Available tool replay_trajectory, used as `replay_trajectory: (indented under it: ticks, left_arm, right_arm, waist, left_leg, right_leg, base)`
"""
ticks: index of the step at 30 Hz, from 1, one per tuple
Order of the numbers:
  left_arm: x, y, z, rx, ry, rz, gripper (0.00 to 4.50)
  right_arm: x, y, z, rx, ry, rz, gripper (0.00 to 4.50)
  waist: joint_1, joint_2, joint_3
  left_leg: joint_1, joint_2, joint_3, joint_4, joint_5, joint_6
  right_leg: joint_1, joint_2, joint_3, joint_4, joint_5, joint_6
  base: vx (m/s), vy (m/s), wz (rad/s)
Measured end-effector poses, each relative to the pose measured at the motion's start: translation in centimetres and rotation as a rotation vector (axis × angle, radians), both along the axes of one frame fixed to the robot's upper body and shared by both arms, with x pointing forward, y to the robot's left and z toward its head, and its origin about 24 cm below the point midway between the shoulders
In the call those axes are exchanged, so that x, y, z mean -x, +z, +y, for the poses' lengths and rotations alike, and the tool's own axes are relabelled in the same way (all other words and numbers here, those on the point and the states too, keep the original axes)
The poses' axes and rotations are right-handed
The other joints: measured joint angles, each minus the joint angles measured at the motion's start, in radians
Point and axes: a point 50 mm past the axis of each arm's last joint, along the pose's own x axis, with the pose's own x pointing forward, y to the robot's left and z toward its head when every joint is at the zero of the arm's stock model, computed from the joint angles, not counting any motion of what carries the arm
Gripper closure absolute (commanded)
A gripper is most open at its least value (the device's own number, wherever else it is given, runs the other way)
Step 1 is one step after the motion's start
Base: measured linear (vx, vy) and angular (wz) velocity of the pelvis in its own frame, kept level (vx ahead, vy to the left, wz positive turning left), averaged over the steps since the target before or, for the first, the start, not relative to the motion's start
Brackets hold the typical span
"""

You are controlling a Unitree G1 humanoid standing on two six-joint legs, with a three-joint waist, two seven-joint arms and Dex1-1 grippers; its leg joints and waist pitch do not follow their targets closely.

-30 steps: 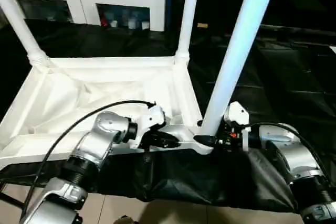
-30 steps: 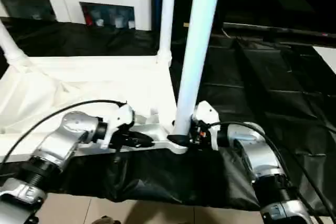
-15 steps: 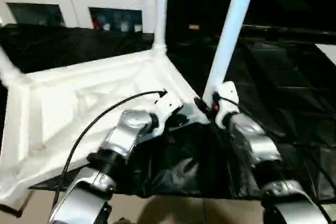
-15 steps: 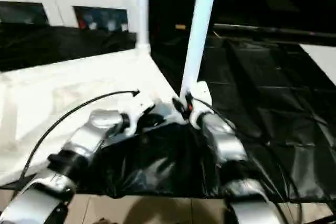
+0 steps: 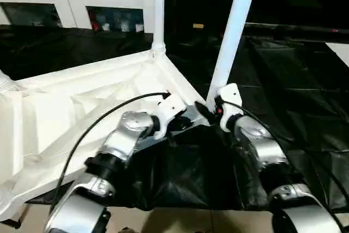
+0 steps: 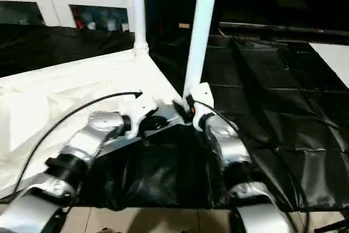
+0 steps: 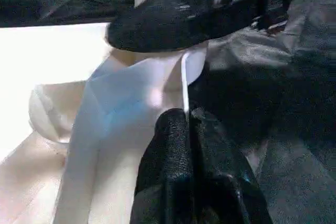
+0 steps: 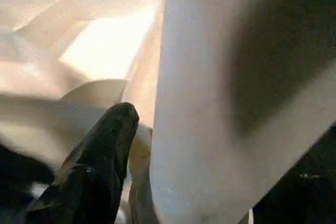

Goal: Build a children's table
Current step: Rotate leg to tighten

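Note:
The children's table lies upside down on a black cloth, its white top (image 5: 82, 102) showing the ribbed underside. One leg (image 5: 158, 9) stands in the far corner, another leg (image 5: 232, 36) in the near right corner, and a third leg's base (image 5: 4, 83) shows at the left. My left gripper (image 5: 182, 124) is shut on the top's thin rim (image 7: 184, 77) beside that near corner. My right gripper (image 5: 206, 110) is open around the base of the near right leg (image 8: 226, 103); a narrow gap shows between one finger (image 8: 105, 156) and the leg.
A white cabinet with glass doors (image 5: 71, 4) stands behind the work surface. Black cloth (image 5: 294, 80) covers the surface to the right and hangs over its front edge, with pale floor (image 5: 180, 219) below.
The table top has turned on the cloth, its near right corner going farther from me with both grippers at it. Both forearms now reach more forward.

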Motion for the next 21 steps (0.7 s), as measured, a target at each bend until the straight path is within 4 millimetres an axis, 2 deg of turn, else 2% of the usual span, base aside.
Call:
replay_trajectory:
  ticks: [7, 14, 16, 18, 21]
  left_arm:
    - [0.8, 0.2, 1.5, 0.002, -0.119, 0.024, 4.50]
    - [1.7, 0.0, 2.3, -0.008, -0.216, 0.055, 4.50]
    - [1.8, 0.1, 2.5, -0.009, -0.240, 0.066, 4.50]
    - [2.1, 0.0, 2.6, -0.007, -0.262, 0.078, 4.50]
    - [2.2, 0.0, 2.7, -0.006, -0.278, 0.084, 4.50]
  right_arm:
    - [2.1, 0.3, -2.0, 0.060, 0.263, 0.013, 1.50]
    - [4.1, 0.5, -3.4, 0.082, 0.441, 0.062, 1.50]
    - [4.4, 0.7, -3.6, 0.093, 0.486, 0.081, 1.74]
    - [4.7, 0.8, -3.8, 0.101, 0.518, 0.103, 1.74]
    - [4.9, 0.9, -4.0, 0.100, 0.534, 0.119, 2.10]
  waist:
    - [0.013, 0.000, 0.000]
    - [0.022, 0.000, 0.000]
    - [0.023, 0.000, 0.000]
    - [0.026, 0.000, 0.000]
    - [0.029, 0.000, 0.000]
  left_leg:
    - [-0.001, 0.000, 0.001, 0.000, -0.002, 0.003]
    - [0.000, 0.000, 0.001, 0.000, -0.002, 0.002]
    - [0.000, 0.000, 0.001, 0.001, -0.001, 0.002]
    - [0.000, 0.000, 0.001, 0.001, -0.001, 0.002]
    - [0.000, 0.000, 0.001, 0.001, -0.001, 0.002]
  right_leg:
    - [-0.001, 0.000, 0.000, 0.000, -0.001, 0.001]
    - [0.003, 0.000, 0.001, 0.000, -0.001, 0.001]
    - [0.003, 0.000, 0.001, 0.000, -0.001, 0.001]
    - [0.003, 0.000, 0.001, 0.000, -0.001, 0.001]
    - [0.003, 0.000, 0.001, 0.000, -0.001, 0.001]
  base:
    - [0.000, 0.000, 0.00]
    - [0.000, 0.000, 0.00]
    - [0.000, 0.000, 0.00]
    - [0.000, 0.000, 0.00]
    - [0.000, 0.000, 0.00]
